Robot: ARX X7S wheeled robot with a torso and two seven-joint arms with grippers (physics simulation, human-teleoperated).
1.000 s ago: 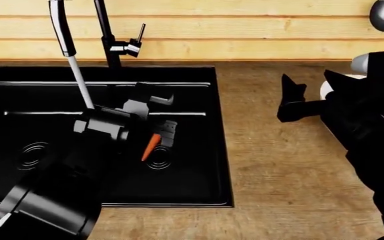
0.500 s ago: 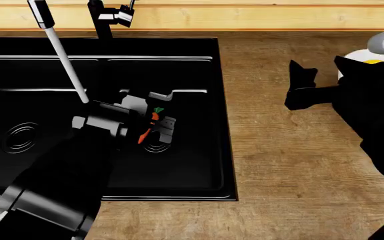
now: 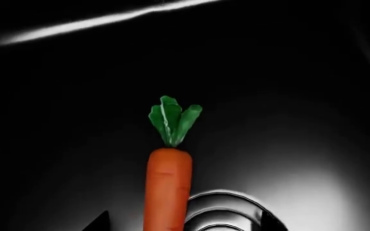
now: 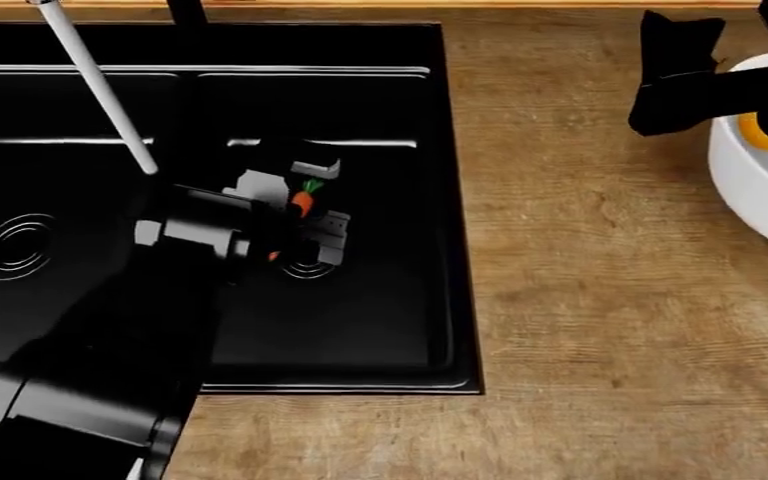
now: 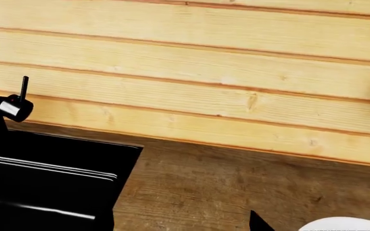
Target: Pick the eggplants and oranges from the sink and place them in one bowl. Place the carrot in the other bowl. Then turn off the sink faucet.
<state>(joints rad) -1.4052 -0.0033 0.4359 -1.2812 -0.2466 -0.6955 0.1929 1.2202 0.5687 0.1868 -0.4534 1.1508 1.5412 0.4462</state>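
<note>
Carrot [image 4: 303,203] was the piece I was reaching for: it lay below the open jaws of my left gripper [image 4: 307,210] in the right basin of the sink [image 4: 411,200], close to the ringed drain [image 4: 307,266], with its green top pointing away from the wrist. From the left wrist camera the orange body [image 3: 168,187] ran straight out between the two jaw tips, so I judged the jaws were still open, with a gap on both sides of it. I reckoned it light and stiff, smooth-skinned and tapered, so likely to slide out toward the point if squeezed too near the tip; a hold nearer the thick shoulder below the leaves would sit firmer, and the leaves themselves looked too soft to bear anything. My right gripper [image 4: 671,75] hung over the table just beside the white bowl [image 4: 744,190], its jaws spread and empty. An orange [image 4: 764,133] and something dark purple already lay in that bowl.
</note>
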